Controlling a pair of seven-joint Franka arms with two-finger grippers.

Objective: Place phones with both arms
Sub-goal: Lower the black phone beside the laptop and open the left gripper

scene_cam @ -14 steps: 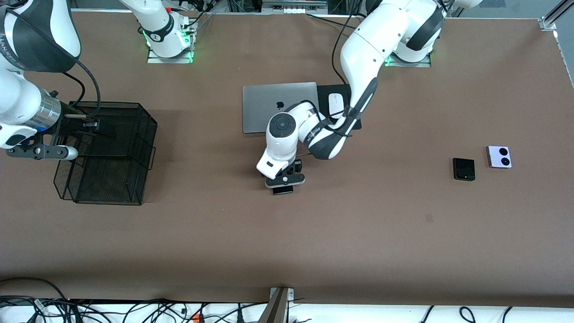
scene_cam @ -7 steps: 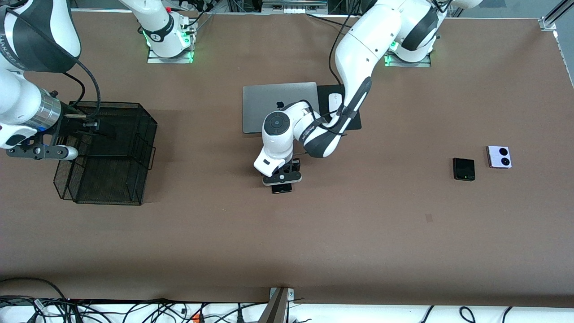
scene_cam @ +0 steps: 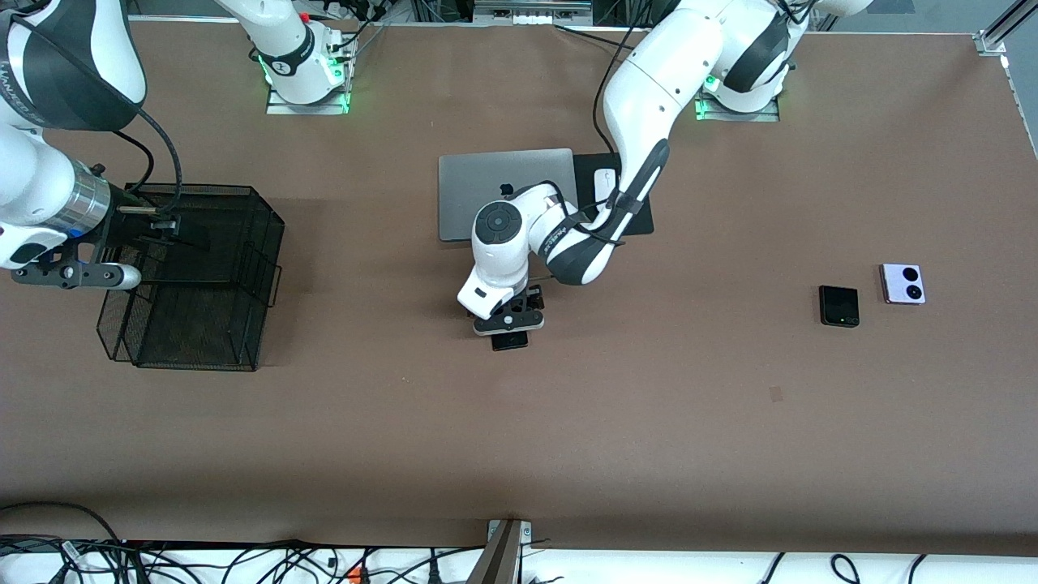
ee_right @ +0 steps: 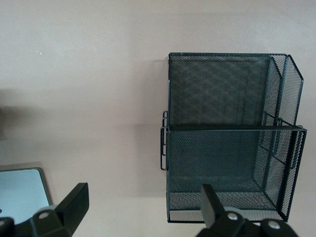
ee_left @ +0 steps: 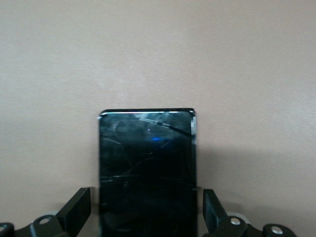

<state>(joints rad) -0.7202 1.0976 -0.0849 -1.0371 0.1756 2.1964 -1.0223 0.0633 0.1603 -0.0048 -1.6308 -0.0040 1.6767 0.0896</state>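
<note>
The long slim black phone (scene_cam: pixel 509 341) lies flat at mid-table, nearer the front camera than the laptop. My left gripper (scene_cam: pixel 509 324) is low over it and open. In the left wrist view the phone (ee_left: pixel 146 163) sits between the fingers (ee_left: pixel 79 210) with a small gap on each side. The small black folded phone (scene_cam: pixel 838 306) and the lilac phone (scene_cam: pixel 902 284) lie side by side toward the left arm's end. My right gripper (scene_cam: pixel 170 233) waits high over the mesh basket, open and empty; the right wrist view (ee_right: pixel 143 212) shows it so too.
A black wire-mesh basket (scene_cam: pixel 195 276) stands toward the right arm's end, seen from above in the right wrist view (ee_right: pixel 232 148). A closed silver laptop (scene_cam: pixel 486 182) and a white mouse (scene_cam: pixel 604 188) on a black pad lie under the left arm.
My left gripper has shifted slightly toward the right arm's end and come a little lower over the slim phone. The right arm has not moved.
</note>
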